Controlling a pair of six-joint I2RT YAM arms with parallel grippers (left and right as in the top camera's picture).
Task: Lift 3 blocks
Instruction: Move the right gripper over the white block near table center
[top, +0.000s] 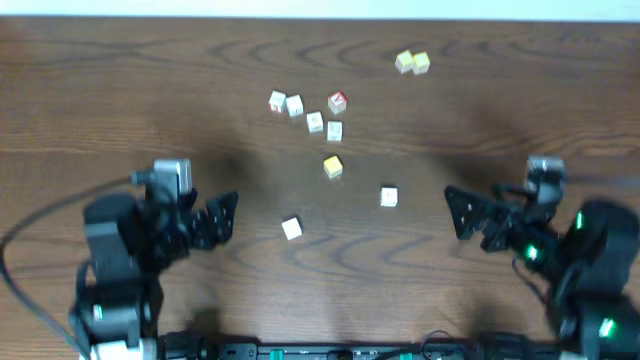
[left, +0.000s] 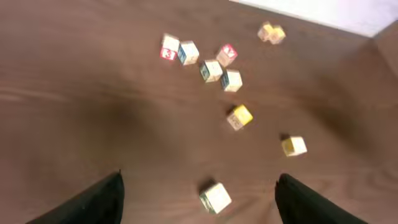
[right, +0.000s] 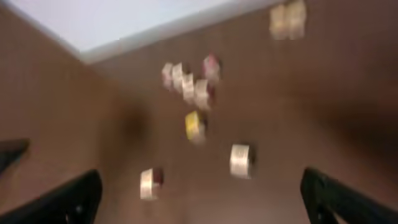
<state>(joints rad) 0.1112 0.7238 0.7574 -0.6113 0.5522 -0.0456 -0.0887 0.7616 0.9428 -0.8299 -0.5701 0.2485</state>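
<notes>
Far left, my left hand (top: 222, 218) sits over the dark wooden counter (top: 120, 110), its two black fingers spread wide with nothing between them, the tips aimed toward the middle.

To its right lies the pale block (top: 291, 228), alone and the closest of the three to the front edge. In the left wrist view it lies ahead of the fingertips, roughly between their lines, and nothing touches it.

Farther back, four pale cubes (top: 294, 105) sit in a loose string running down to the right, with a red-faced cube (top: 338, 101) just beside the last two.

In front of that string is the yellow block (top: 333, 166), turned at an angle to the wood grain and apart from everything around it.

Right of it and a little nearer to me is the white block (top: 389, 197). All three task blocks rest flat on the counter, well apart from one another — none is lifted or held.

Toward the far edge, a pair of yellow cubes (top: 412, 62) sit side by side, touching.

Far right, my right hand (top: 458, 212) mirrors the left: fingers spread wide, empty, pointing inward. The white block is the one nearest to it, with bare wood between them. The right wrist view is blurred, so I can't read any letters there.
</notes>
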